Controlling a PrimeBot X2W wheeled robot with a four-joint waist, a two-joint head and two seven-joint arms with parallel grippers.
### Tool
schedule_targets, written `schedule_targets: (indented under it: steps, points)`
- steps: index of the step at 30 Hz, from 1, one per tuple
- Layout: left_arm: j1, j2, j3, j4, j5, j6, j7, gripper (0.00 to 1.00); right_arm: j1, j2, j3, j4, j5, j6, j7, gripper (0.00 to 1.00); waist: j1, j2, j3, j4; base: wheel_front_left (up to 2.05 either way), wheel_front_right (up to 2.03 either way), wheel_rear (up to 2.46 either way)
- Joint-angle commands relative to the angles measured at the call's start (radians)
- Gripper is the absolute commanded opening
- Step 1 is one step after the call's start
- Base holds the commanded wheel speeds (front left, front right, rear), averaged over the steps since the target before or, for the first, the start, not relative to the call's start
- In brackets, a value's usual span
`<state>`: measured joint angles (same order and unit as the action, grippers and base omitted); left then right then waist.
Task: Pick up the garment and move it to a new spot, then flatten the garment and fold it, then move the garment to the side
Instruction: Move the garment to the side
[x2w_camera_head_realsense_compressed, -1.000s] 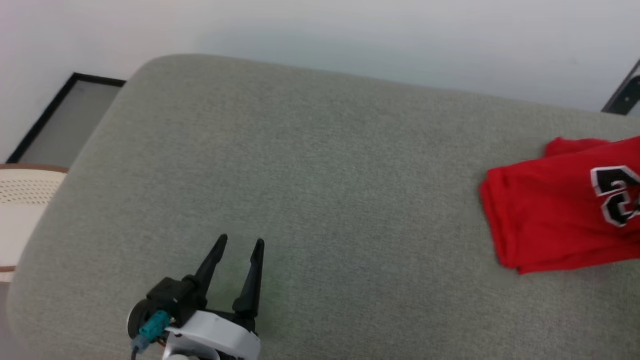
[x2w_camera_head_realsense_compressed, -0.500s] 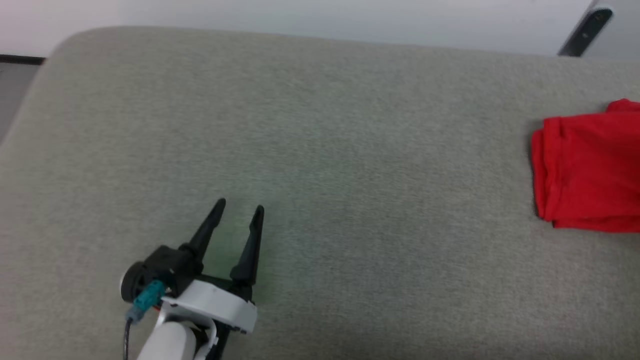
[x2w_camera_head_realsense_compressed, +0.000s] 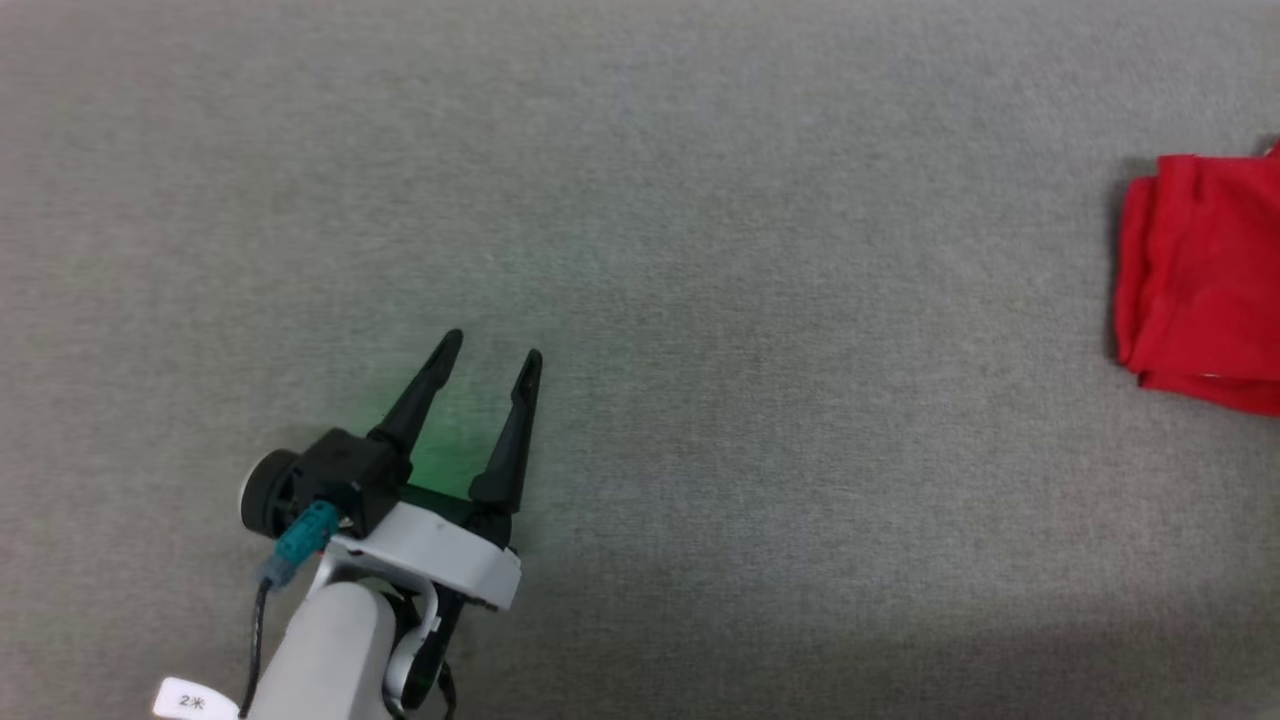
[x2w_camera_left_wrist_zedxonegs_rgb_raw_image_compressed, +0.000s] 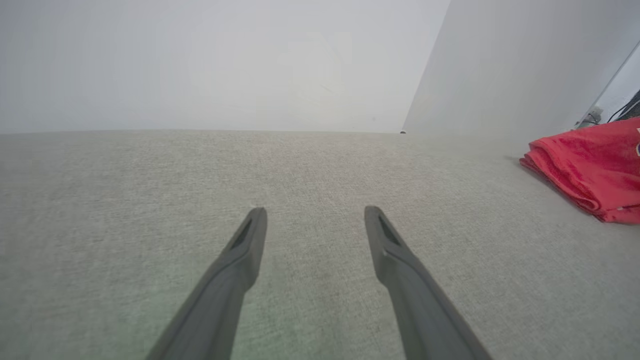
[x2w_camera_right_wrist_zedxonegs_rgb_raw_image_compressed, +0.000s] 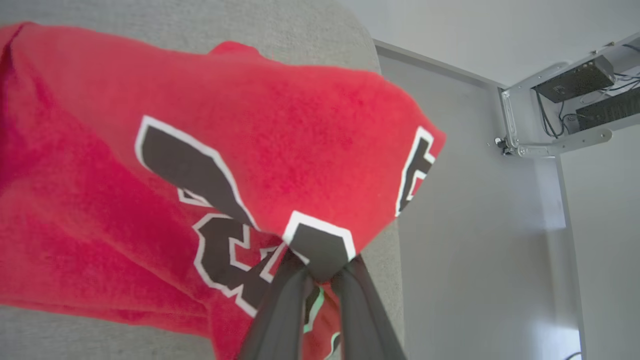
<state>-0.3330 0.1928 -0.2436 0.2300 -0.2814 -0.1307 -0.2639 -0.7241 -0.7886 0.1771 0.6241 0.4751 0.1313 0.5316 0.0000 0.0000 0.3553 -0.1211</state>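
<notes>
The garment (x2w_camera_head_realsense_compressed: 1200, 280), a folded red jersey, lies at the right edge of the head view on the grey cushion. In the right wrist view the garment (x2w_camera_right_wrist_zedxonegs_rgb_raw_image_compressed: 280, 125) shows its black white-outlined numerals, and my right gripper (x2w_camera_right_wrist_zedxonegs_rgb_raw_image_compressed: 320, 270) is shut on a fold of it near the cushion's edge. My left gripper (x2w_camera_head_realsense_compressed: 490, 350) hovers open over bare fabric at lower left, far from the garment. The left wrist view has that gripper (x2w_camera_left_wrist_zedxonegs_rgb_raw_image_compressed: 315, 215) open with nothing between the fingers and the garment (x2w_camera_left_wrist_zedxonegs_rgb_raw_image_compressed: 590, 170) off to its right.
The grey upholstered cushion (x2w_camera_head_realsense_compressed: 700, 250) spans the head view. In the right wrist view its edge (x2w_camera_right_wrist_zedxonegs_rgb_raw_image_compressed: 385, 280) drops to a pale floor (x2w_camera_right_wrist_zedxonegs_rgb_raw_image_compressed: 475, 225), with a metal bracket and cables (x2w_camera_right_wrist_zedxonegs_rgb_raw_image_compressed: 565, 100) beyond. A white wall (x2w_camera_left_wrist_zedxonegs_rgb_raw_image_compressed: 225, 65) rises behind the cushion.
The head camera has tilted down and turned, so the cushion's far edge and wall left the picture and the garment slid toward the right edge. The left gripper stays open.
</notes>
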Motion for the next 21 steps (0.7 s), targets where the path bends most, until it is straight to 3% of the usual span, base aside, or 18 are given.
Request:
schedule_targets:
  steps: [1, 7, 21]
  points:
    - [-0.015, 0.004, 0.002, -0.001, 0.003, 0.0, 0.0, 1.0, 0.002, -0.009, -0.005, 0.001, -0.002, -0.001, 0.0, 0.0, 0.0, 0.0, 0.035, -0.032, 0.0, 0.0, 0.0]
    - [-0.028, 0.015, -0.008, -0.006, -0.001, 0.0, 0.0, 1.0, 0.018, -0.015, -0.03, 0.026, -0.024, -0.001, 0.017, 0.0, 0.0, 0.0, 0.065, -0.032, 0.0, 0.0, 0.0]
    - [-0.04, 0.021, -0.026, 0.007, -0.016, 0.0, 0.0, 1.0, -0.008, 0.118, -0.215, 0.238, -0.09, -0.001, 0.092, 0.0, 0.0, 0.0, 0.098, 0.034, 0.0, 0.0, 0.0]
